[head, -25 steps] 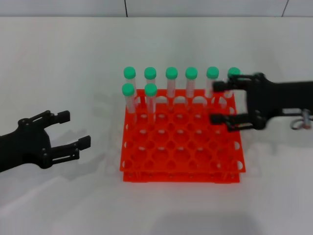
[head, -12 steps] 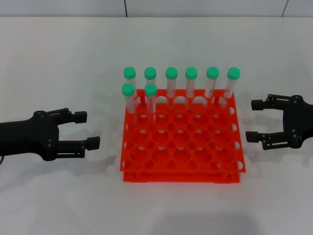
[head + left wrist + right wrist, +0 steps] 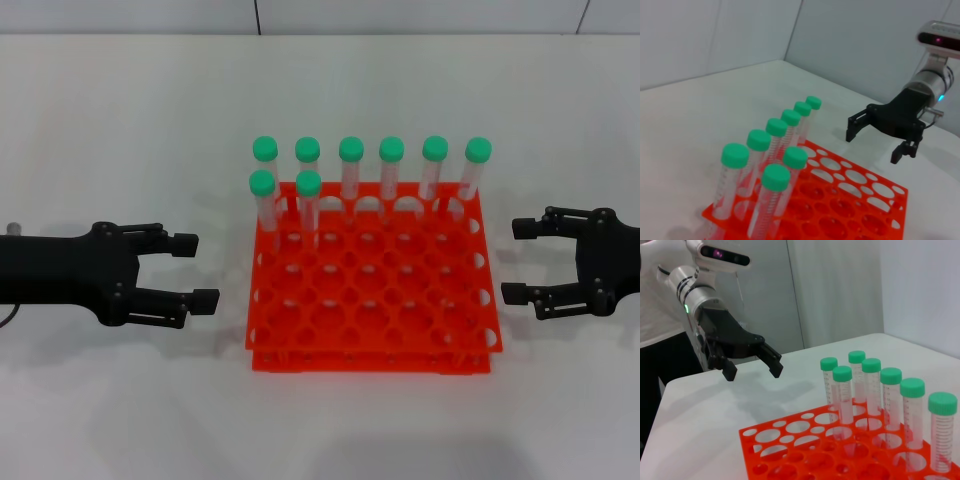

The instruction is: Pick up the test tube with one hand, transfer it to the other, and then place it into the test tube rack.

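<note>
While both pincers hang open and empty — the left pincer (image 3: 190, 270) off the left side of the test tube rack (image 3: 372, 300), the right pincer (image 3: 520, 260) off its right — all eight green-capped test tubes (image 3: 478, 172) stand in the rack's two far rows. They stand close together — a careless reach could knock a neighbour or tilt the rack on the worktop (image 3: 120, 120).

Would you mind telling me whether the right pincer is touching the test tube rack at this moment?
Apart. In the head view, bare white table shows between the open right pincer and the test tube rack; the pincer sits just off the rack's right side.
</note>
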Controlling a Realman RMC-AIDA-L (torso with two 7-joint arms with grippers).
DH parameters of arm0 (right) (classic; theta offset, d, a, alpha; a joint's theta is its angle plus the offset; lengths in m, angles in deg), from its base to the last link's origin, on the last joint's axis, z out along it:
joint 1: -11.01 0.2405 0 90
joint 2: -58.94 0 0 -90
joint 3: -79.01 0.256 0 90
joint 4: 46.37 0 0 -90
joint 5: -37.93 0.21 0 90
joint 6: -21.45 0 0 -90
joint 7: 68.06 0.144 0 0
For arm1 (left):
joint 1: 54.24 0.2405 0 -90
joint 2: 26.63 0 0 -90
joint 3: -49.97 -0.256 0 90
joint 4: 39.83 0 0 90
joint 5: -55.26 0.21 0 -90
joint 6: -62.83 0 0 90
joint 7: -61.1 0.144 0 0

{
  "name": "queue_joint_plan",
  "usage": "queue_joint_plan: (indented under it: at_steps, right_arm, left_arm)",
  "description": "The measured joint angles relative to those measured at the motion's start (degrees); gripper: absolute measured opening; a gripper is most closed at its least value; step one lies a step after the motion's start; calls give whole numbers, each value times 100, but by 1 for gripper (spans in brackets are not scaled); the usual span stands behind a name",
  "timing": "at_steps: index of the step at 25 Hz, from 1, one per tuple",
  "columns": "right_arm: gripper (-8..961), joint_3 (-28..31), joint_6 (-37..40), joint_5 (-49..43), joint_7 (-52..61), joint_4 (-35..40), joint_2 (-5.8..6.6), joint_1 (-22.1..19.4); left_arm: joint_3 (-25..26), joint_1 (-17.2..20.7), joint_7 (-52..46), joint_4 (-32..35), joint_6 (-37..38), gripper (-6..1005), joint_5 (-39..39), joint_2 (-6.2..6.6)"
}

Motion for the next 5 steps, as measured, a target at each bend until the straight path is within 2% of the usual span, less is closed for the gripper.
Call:
queue_joint_plan:
  at_steps: [5]
  right_arm:
    - [872,1,-21,-6,-2,-62,-8,10]
  left_arm:
    - [10,-87,-11,-4,73,886,89,20]
